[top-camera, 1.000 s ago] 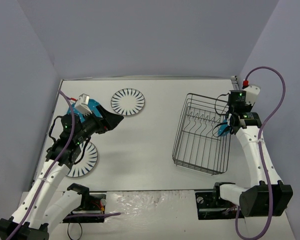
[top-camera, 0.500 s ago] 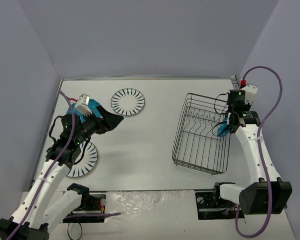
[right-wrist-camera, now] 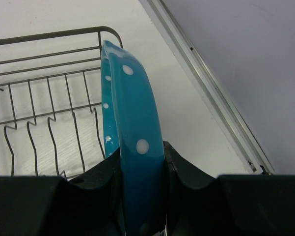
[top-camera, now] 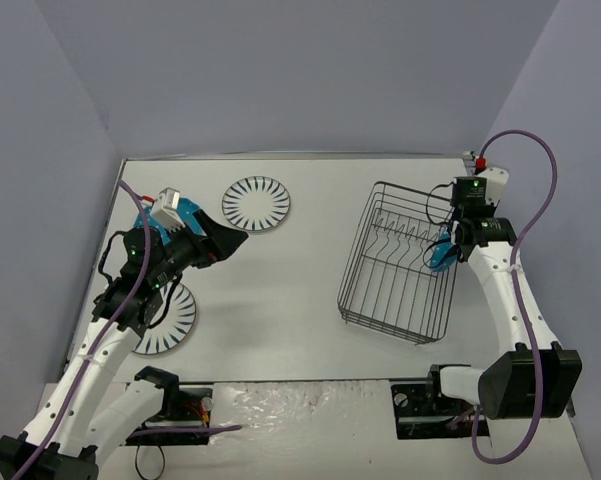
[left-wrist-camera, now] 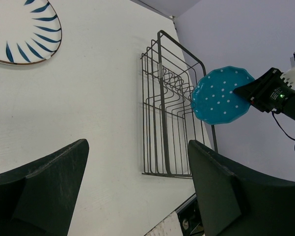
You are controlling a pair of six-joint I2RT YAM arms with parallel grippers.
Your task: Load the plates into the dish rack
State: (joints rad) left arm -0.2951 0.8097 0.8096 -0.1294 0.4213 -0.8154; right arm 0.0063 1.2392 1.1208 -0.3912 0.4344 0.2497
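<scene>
My right gripper [top-camera: 448, 250] is shut on the rim of a teal plate [right-wrist-camera: 132, 123] with white dots, held on edge at the right wall of the black wire dish rack [top-camera: 395, 270]. The left wrist view shows that teal plate [left-wrist-camera: 221, 96] raised over the dish rack [left-wrist-camera: 167, 113]. Its prongs [right-wrist-camera: 39, 132] carry nothing. My left gripper [top-camera: 230, 240] hovers open and empty over the table's left side. One striped plate [top-camera: 256, 203] lies at the back; another striped plate [top-camera: 170, 320] lies partly under the left arm. A second teal plate [top-camera: 183, 211] peeks out beneath the left wrist.
Grey walls close in the table on the left, back and right. A raised metal strip [right-wrist-camera: 206, 93] runs along the table's back edge, just beyond the rack. The arm bases and cables sit at the near edge.
The right gripper has moved slightly back and left with the teal plate. The dish rack has slid a little to the left. The left arm has not moved.
</scene>
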